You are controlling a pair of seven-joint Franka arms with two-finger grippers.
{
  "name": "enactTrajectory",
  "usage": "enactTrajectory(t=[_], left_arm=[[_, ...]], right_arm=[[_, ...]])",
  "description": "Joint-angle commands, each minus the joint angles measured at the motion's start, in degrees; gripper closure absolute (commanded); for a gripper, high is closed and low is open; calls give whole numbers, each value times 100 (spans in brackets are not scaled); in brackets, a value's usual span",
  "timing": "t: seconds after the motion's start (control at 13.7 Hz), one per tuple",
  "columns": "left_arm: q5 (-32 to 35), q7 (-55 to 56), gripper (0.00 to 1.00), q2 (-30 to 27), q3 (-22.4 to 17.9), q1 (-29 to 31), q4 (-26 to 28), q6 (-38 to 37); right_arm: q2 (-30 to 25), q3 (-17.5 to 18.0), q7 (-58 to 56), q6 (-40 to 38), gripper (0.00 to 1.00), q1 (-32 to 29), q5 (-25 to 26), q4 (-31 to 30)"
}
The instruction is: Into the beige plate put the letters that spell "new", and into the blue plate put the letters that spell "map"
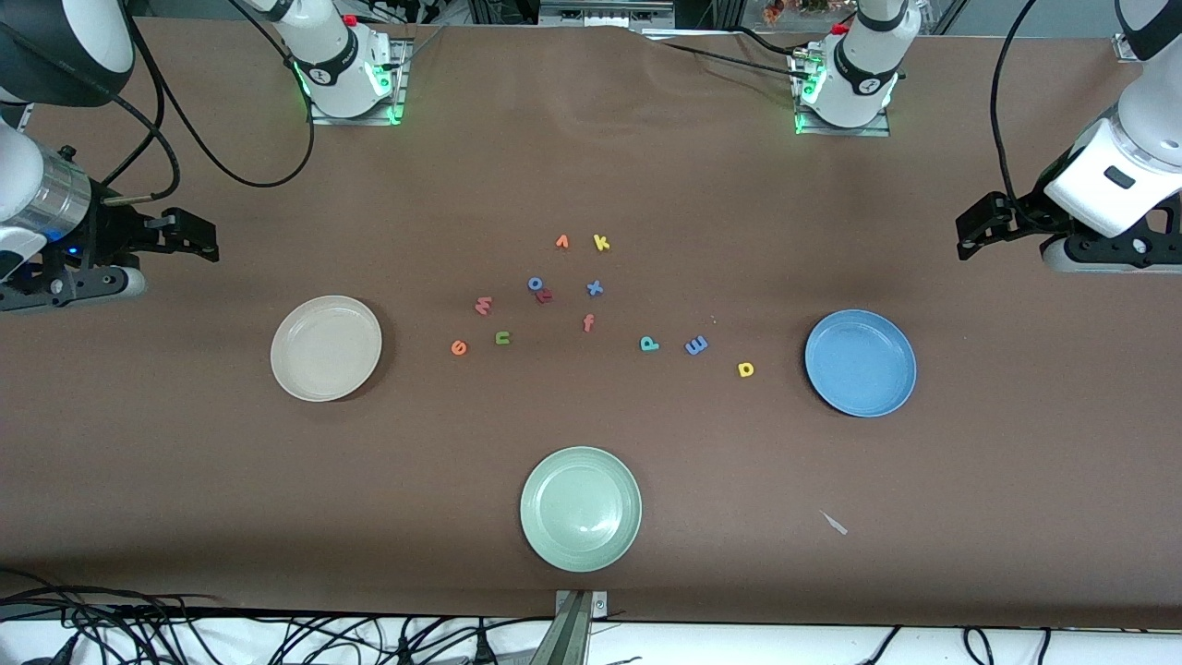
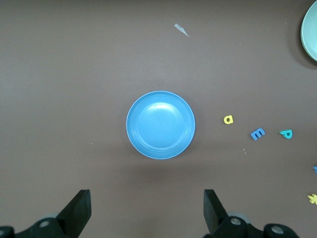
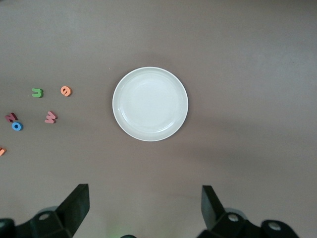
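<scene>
Both arms wait high at the table's ends. The left gripper (image 2: 143, 213) hangs spread wide over the bare table by the blue plate (image 1: 860, 362), holding nothing. The right gripper (image 3: 143, 210) is spread just as wide, empty, by the beige plate (image 1: 326, 347).

The n (image 1: 502, 338), e (image 1: 459, 347) and w (image 1: 483, 305) lie near the beige plate; the p (image 1: 649, 344), m (image 1: 696, 345) and a (image 1: 746, 369) trail toward the blue one. Neither plate seems to hold anything.
</scene>
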State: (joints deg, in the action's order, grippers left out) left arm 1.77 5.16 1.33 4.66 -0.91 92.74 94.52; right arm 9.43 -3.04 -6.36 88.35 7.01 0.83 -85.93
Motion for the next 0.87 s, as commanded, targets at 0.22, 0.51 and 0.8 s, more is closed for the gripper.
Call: enactTrajectory(t=[0.22,0.51,0.8], left_arm=[[-45,-42,0,34,-9,-23,-115,-101],[-54,-42,0,34,-9,-23,-115,-101],[-45,-42,0,34,-9,-23,-115,-101]], right_arm=[[-116,14,-50,7,0,-7,-66,-161],[-108,14,-50,34,0,-7,-66,-178],[-108,14,-50,42,0,-7,-66,-178]])
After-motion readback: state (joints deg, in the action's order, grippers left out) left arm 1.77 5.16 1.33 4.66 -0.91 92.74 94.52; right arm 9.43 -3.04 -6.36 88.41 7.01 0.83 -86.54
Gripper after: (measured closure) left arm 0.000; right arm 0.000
